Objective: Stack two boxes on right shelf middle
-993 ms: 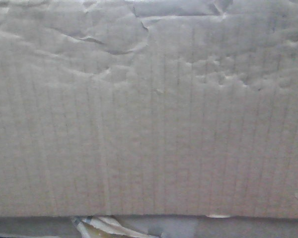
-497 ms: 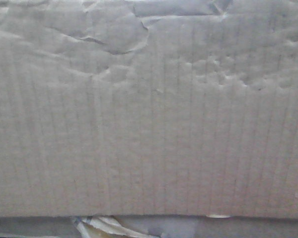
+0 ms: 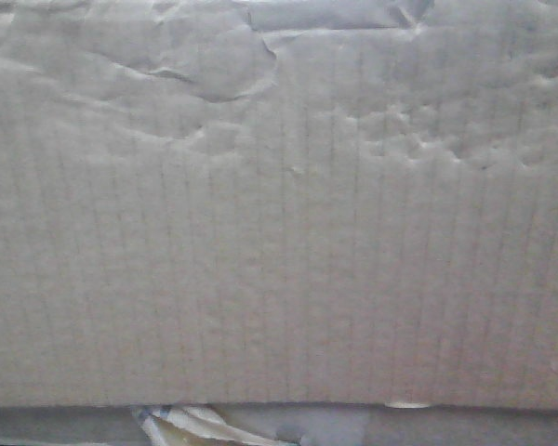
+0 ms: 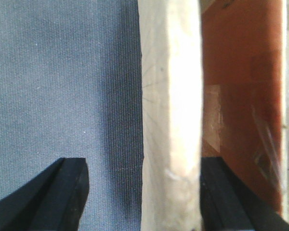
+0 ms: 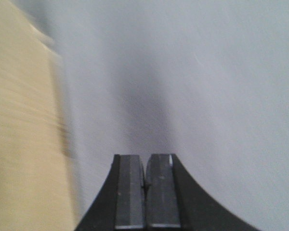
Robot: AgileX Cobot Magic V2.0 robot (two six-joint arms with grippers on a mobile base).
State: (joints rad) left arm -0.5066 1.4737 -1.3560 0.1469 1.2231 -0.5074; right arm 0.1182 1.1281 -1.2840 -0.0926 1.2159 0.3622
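A tan cardboard box (image 3: 279, 232) with creases and dents fills the front view, very close to the camera. In the left wrist view my left gripper (image 4: 143, 166) is open and straddles the box's pale upright wall (image 4: 171, 96). The right finger (image 4: 216, 192) lies against the wall's inner side, over the brown box interior (image 4: 241, 86), while the left finger (image 4: 67, 192) stands well clear outside. My right gripper (image 5: 146, 161) is shut and empty over a grey surface, with a tan box side (image 5: 19, 144) to its left. The steel shelf is out of view.
A blue-grey woven surface (image 4: 62, 82) lies under the left gripper, outside the box. Loose pale tape (image 3: 191, 423) hangs at the box's lower edge. A plain grey surface (image 5: 207, 86) lies in front of the right gripper.
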